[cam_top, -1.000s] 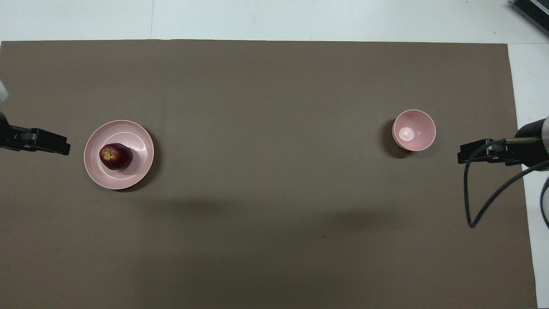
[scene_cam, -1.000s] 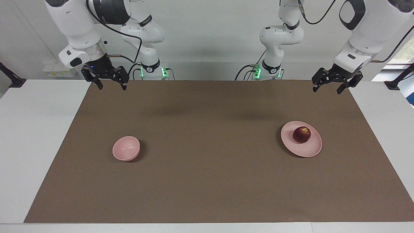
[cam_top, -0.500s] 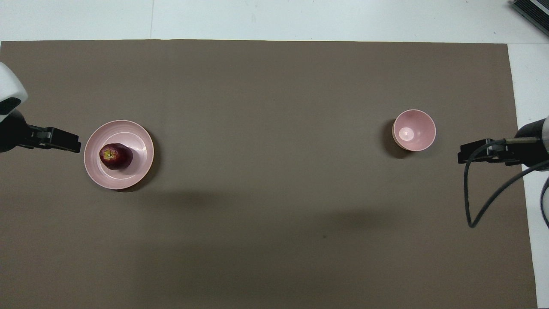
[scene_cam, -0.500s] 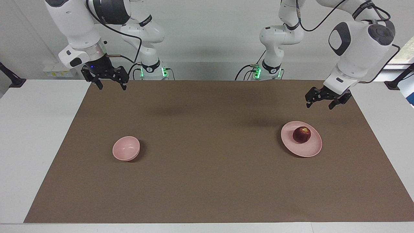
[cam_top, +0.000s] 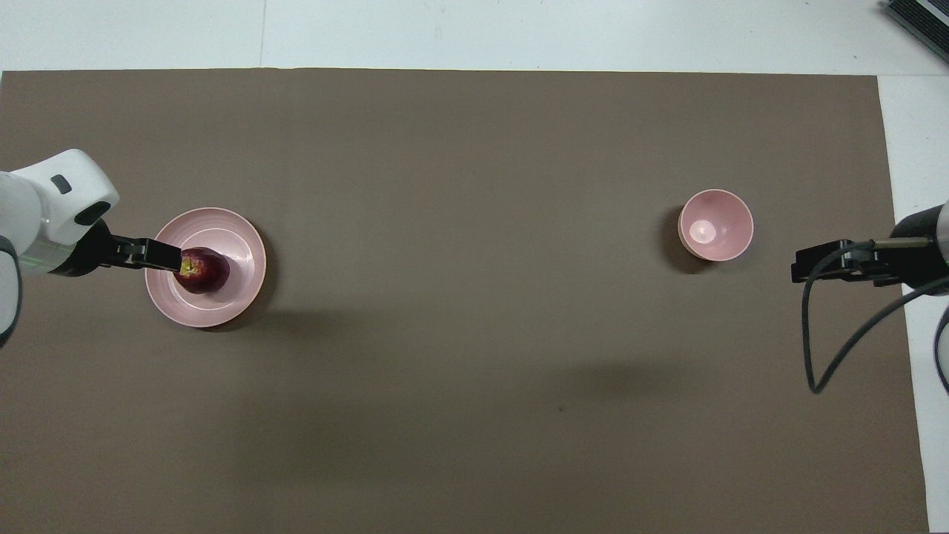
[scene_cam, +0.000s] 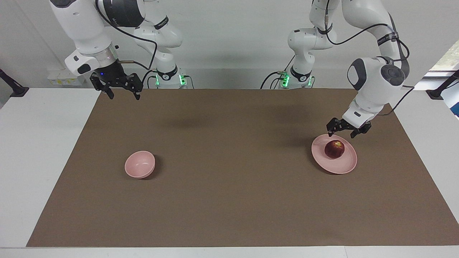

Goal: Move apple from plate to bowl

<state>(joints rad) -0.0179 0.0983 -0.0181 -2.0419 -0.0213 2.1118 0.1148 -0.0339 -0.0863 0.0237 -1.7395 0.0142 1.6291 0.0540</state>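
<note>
Item one: the apple, small, round and dark red, with a yellowish patch at the stem facing up. We find it on the plate, a wide, shallow, pale pink round with a low rim, toward the left arm's end of the desk on the brown mat.

Item two: the bowl, small, deep and pale pink, upright, toward the right arm's end and well apart from the plate.

Hard to read: in the overhead view the left gripper's tip covers the edge of the apple, and most of both arms is cut off there.

Item three: the left gripper hangs over the apple on the plate, fingers spread wide and holding nothing, clear of the apple in the facing view.

Item four: the right gripper waits high over the mat toward its own end, fingers wide apart, holding nothing.
</note>
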